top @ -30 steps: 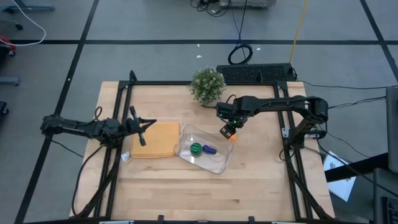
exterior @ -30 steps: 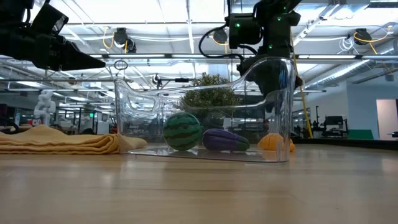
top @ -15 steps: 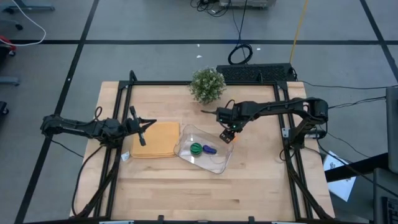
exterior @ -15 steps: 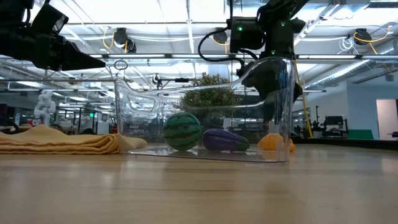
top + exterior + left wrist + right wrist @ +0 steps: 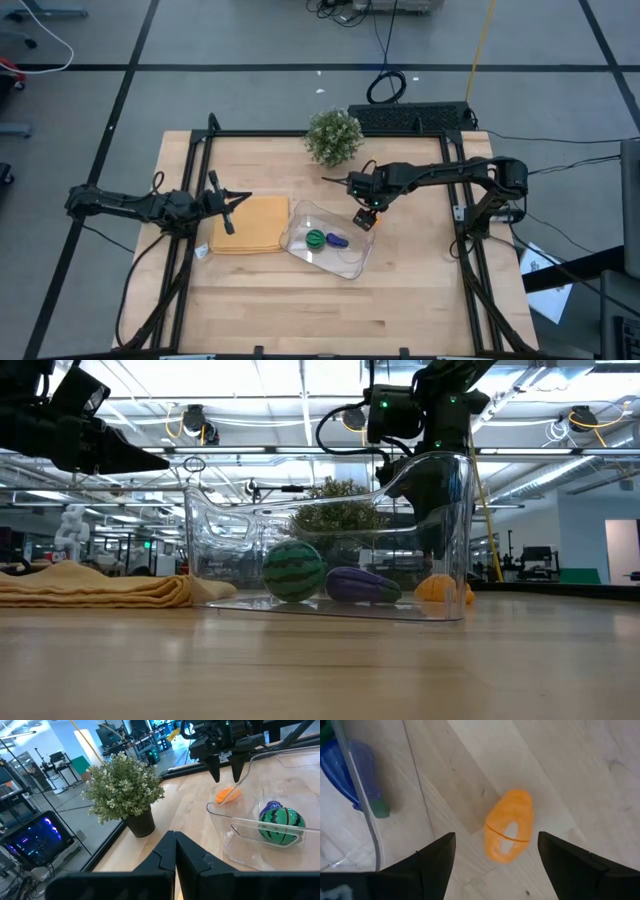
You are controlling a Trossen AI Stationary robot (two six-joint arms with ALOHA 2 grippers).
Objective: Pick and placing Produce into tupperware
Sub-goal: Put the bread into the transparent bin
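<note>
Grey floor with dark lines around a pale wooden table (image 5: 250, 300), seen from above. At the left edge, the left end effector (image 5: 237, 199) parked over the far left corner of a folded tan-yellow cloth (image 5: 250, 224), its two fingers pressed together with no gap, nothing held. Next to the cloth, toward the middle, a clear shallow plastic container (image 5: 352, 262) resting on the table, holding a round green striped piece (image 5: 316, 238) and, just beside it, a long purple piece (image 5: 337, 240); both lying on the container floor. Behind the container, a bushy potted plant (image 5: 333, 136) near the far table edge. Just right of the container's far corner, the right end effector (image 5: 495, 852) pointed down with its fingers spread wide apart, gripping nothing. Directly beneath, between those fingers, a rounded orange piece (image 5: 509, 825) lying on the bare wood, outside the container and close to its wall. Possibly no contact between fingers and orange piece, though hard to judge from the low view.
</note>
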